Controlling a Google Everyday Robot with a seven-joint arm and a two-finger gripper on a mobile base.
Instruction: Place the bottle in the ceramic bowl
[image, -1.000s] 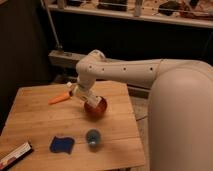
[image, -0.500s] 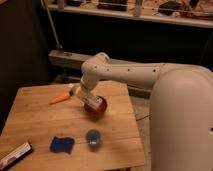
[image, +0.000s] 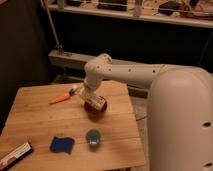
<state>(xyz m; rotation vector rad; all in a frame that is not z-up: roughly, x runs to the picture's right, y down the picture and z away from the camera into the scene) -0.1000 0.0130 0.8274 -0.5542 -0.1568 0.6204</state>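
The bench (image: 40, 117) is a square top of pale wooden planks with visible seams running side to side. Near its far edge, toward the right side, sits the ceramic bowl (image: 96, 106), small, round and glossy orange-red, darker inside. The bottle (image: 89, 97), whitish and translucent with a printed band, is held tilted just above the bowl, its lower end over the bowl and its pale cap end pointing up and to the left. The gripper (image: 86, 93) is right at the bottle, just above the bowl's far-left rim; it still holds the bottle. The arm (image: 127, 75) is smooth, off-white and rounded, dotted with small dark holes; it reaches in from the bulky white body (image: 182, 122) on the right, runs level to the left, then bends at a rounded elbow and drops steeply to the bowl. An orange carrot (image: 62, 97) lies slanted near the far edge, left of the bowl. A small round blue cup (image: 92, 137) stands toward the near edge, with a flat dark-blue cloth (image: 62, 145) to its left. A flat white-and-red box (image: 15, 155) lies at the near left corner.
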